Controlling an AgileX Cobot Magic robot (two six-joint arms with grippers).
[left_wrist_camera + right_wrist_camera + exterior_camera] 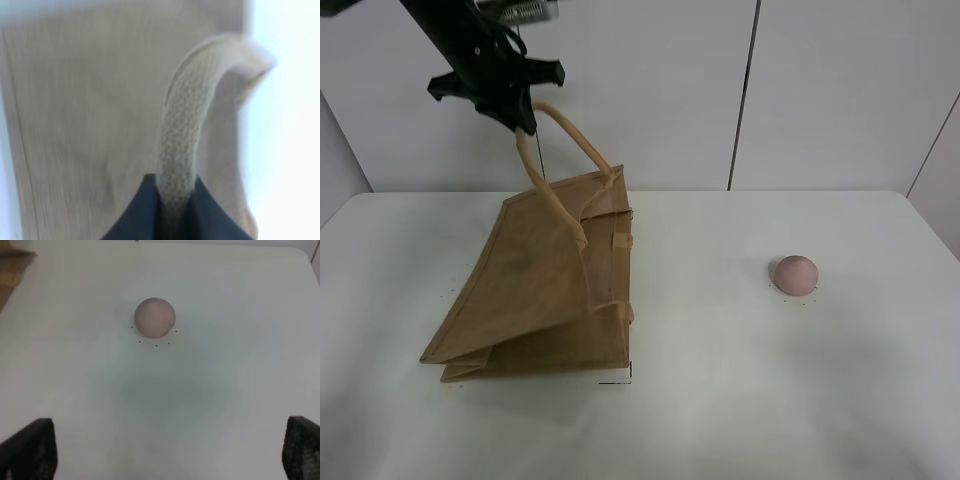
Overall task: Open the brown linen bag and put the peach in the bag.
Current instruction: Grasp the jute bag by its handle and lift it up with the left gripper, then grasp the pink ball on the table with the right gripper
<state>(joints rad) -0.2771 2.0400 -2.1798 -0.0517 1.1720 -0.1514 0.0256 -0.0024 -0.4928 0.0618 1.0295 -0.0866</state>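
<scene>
The brown linen bag (pixel 535 290) stands half raised on the left of the white table, its upper side pulled up and its mouth partly open. My left gripper (pixel 525 122) is shut on one beige loop handle (pixel 532 165) and holds it high above the bag. In the left wrist view the handle (pixel 185 140) runs between the dark fingers (pixel 135 215), with the bag's weave (pixel 85 110) behind. The peach (pixel 795 273) lies on the table to the right, apart from the bag. In the right wrist view my right gripper (pixel 165 450) is open, above the table and short of the peach (pixel 155 317).
The white table (pixel 720 400) runs to a white panelled wall behind. Small black dots mark the table around the peach. A corner of the bag (pixel 12 265) shows at the edge of the right wrist view. The right arm is outside the exterior high view.
</scene>
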